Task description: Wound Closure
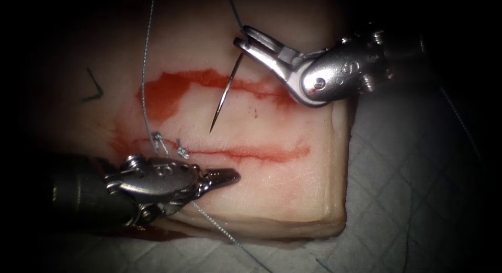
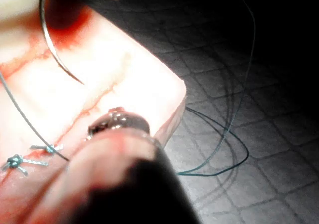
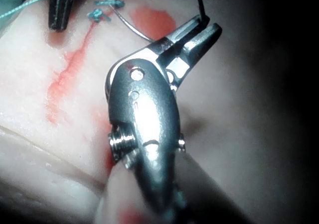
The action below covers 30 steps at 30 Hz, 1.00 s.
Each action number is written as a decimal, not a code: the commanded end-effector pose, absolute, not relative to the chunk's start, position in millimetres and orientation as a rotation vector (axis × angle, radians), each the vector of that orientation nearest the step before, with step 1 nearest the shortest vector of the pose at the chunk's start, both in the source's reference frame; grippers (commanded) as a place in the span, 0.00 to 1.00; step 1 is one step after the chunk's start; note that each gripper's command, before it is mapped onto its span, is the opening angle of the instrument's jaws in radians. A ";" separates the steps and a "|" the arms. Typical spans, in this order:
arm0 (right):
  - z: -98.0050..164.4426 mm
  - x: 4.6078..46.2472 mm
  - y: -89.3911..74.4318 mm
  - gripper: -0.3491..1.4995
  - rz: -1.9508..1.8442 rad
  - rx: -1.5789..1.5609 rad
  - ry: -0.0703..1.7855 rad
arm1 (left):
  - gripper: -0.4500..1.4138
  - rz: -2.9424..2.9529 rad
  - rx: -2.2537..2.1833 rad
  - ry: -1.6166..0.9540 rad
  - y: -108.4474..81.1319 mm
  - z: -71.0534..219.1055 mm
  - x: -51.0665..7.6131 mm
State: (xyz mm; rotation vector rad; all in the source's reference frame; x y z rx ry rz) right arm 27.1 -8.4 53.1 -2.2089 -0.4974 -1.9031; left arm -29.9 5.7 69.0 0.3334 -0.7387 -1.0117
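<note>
Endoscope looking down from above and in front at the tissue (image 1: 293, 189). Wrist views riding very close behind each tool, facing along the shafts. All sharing the cut (image 1: 251, 152) and the knots (image 1: 180, 151) beside left tool (image 1: 230, 176).

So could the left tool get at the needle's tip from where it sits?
Probably yes: the needle hangs free above the tissue, held near its tail by the right tool, with nothing between its tip and the left tool.

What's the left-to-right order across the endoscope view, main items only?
Left tool, fingers closed, holding nothing → two knots on the cut → needle, free of the tissue → right tool gripping the needle's thread end.
</note>
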 end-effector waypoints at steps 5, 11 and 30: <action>53.1 28.8 -8.4 0.00 -1.907 -2.224 -0.487 | 0.00 -0.990 0.272 -0.598 4.5 72.5 -29.0; 53.0 28.8 -8.2 0.00 -1.978 -2.220 -0.548 | 0.00 -1.013 0.296 -0.523 3.9 72.7 -28.3; 53.1 30.7 -8.0 0.00 -2.392 -2.149 -0.802 | 0.00 -1.000 0.353 -0.450 3.0 73.1 -28.9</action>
